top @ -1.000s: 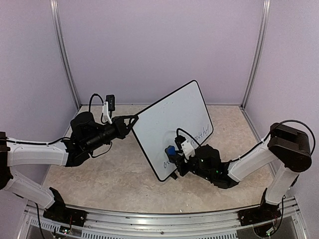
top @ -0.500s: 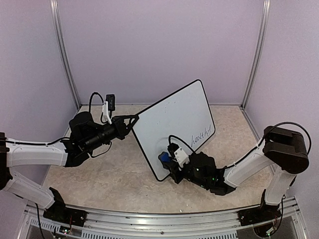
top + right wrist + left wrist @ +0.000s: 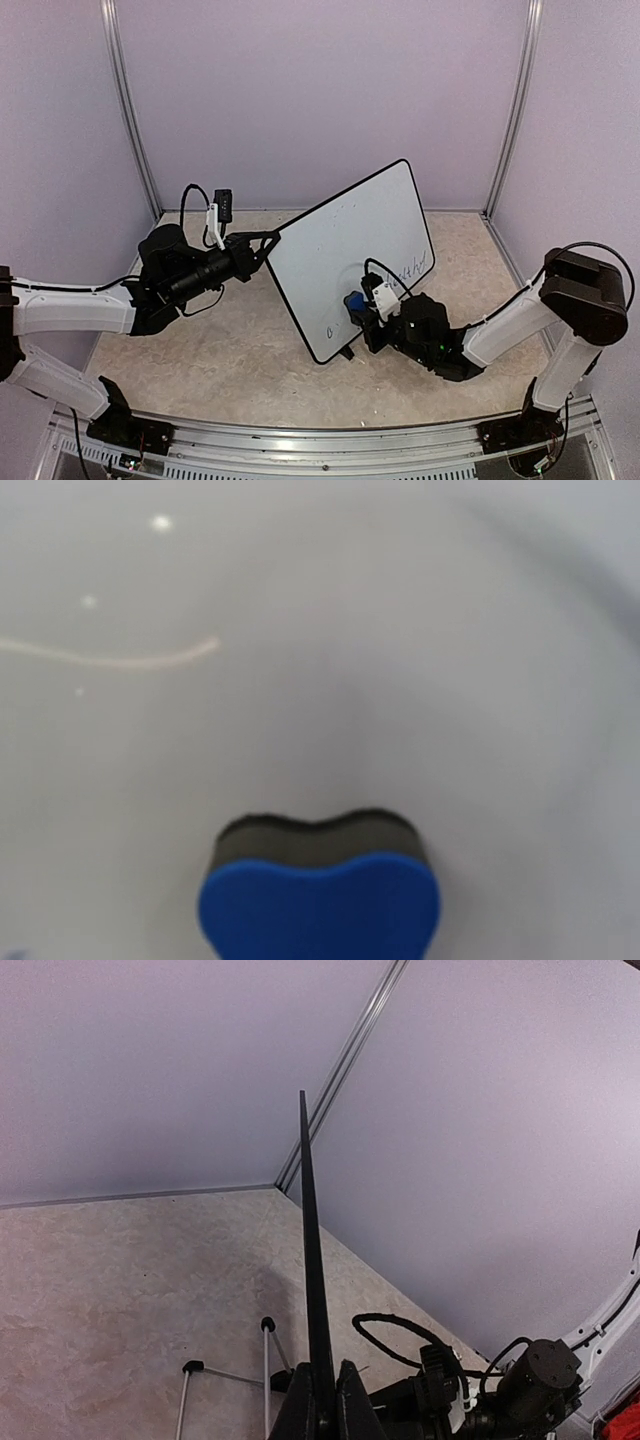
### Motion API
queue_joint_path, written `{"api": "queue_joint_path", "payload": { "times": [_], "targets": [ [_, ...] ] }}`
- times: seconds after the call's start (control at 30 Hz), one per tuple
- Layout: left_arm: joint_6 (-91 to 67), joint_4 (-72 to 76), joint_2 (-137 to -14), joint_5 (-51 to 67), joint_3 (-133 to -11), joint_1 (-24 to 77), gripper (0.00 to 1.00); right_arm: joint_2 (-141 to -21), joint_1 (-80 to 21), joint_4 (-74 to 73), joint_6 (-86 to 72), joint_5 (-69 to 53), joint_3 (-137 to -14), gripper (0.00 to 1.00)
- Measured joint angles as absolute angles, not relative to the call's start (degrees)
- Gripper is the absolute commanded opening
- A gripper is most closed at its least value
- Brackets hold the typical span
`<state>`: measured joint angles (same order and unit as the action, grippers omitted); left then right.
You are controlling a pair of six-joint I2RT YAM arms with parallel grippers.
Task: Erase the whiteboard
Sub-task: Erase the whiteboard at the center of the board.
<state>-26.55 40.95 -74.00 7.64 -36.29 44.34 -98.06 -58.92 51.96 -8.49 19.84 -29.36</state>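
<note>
The whiteboard (image 3: pixel 335 245) stands tilted on its edge, white with a thin black rim. My left gripper (image 3: pixel 268 240) is shut on its left corner. In the left wrist view the whiteboard (image 3: pixel 311 1260) shows edge-on, rising from between my left gripper (image 3: pixel 328 1412) and its closed jaws. A blue and black eraser (image 3: pixel 353 302) is pressed against the board's lower middle, with my right gripper (image 3: pixel 360 306) shut on it. Dark handwriting (image 3: pixel 415 268) remains at the lower right, and a small mark (image 3: pixel 331 330) sits near the bottom corner. The eraser (image 3: pixel 320 895) fills the lower right wrist view; that gripper's fingers are hidden.
Thin wire stand legs with black feet (image 3: pixel 191 1367) rest on the beige marbled table (image 3: pixel 220 340) behind the board. Purple walls enclose the cell on three sides. A faint stroke (image 3: pixel 130 661) crosses the glossy board surface close to the eraser.
The right gripper swept the eraser down-left across the board, then back up and to the right. The board tipped slightly. The left arm stayed put.
</note>
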Motion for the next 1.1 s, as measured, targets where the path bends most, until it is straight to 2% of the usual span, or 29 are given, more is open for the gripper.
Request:
{"api": "queue_joint_path", "payload": {
  "times": [0.3,0.77,1.1],
  "targets": [
    [-26.6,40.9,-74.0,7.6,-36.3,44.3,0.00,-97.3,-57.3,51.1,-8.3,19.4,-29.4,0.23],
    [-25.9,41.6,-74.2,9.0,-36.3,44.3,0.00,-100.4,-66.1,51.5,-5.5,20.3,-31.1,0.24],
    [-25.6,41.7,-74.1,9.5,-36.3,44.4,0.00,-95.8,-56.9,51.4,-9.0,19.5,-26.7,0.23]
  ]
}}
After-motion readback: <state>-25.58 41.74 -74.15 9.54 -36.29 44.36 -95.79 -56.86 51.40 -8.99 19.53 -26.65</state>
